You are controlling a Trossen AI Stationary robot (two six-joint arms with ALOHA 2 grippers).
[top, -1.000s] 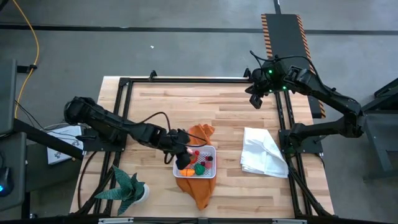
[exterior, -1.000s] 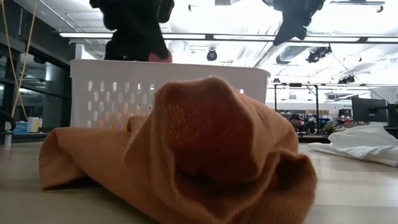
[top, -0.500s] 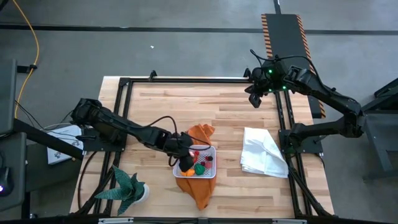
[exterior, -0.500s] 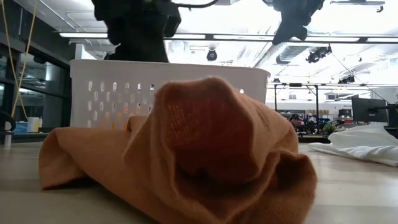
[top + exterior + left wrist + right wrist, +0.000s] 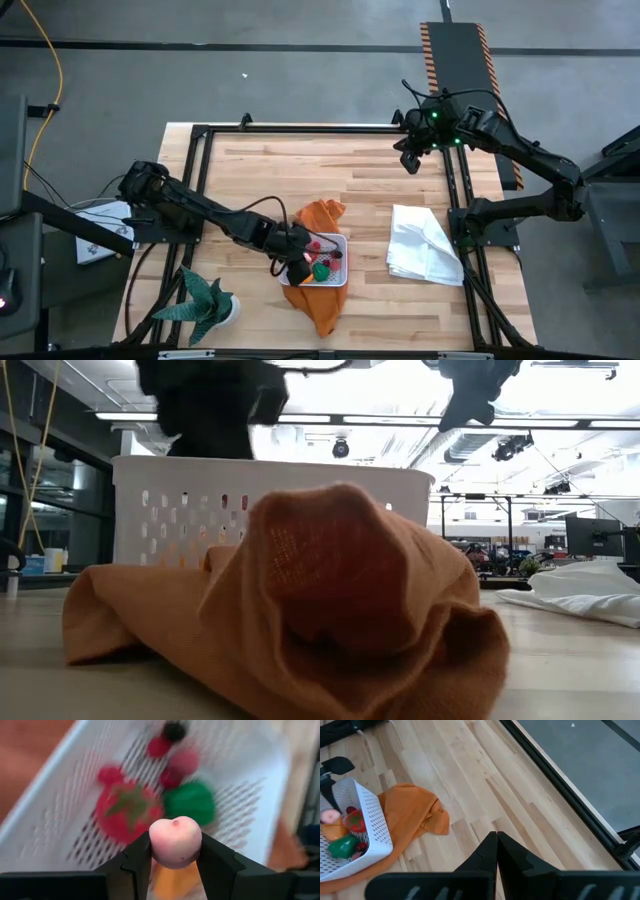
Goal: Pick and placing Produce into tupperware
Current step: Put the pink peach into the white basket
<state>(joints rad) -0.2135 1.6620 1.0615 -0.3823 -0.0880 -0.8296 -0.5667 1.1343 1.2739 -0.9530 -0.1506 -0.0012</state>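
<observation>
Pink rounded fruit [image 5: 175, 842], perforated tupperware [image 5: 75, 820]

Over the last second we see the left tool [image 5: 298, 262] travel toward six o'clock in the high view, above the interior of the tupperware [image 5: 338, 281]. It carries the pink produce piece [image 5: 175, 841] between its fingers [image 5: 138, 862]. The left arm's elbow follows, reaching farther across the table [image 5: 380, 180]. In the low view, the dark mass of that tool [image 5: 210, 405] drifts toward six o'clock above the container's wall.
</observation>
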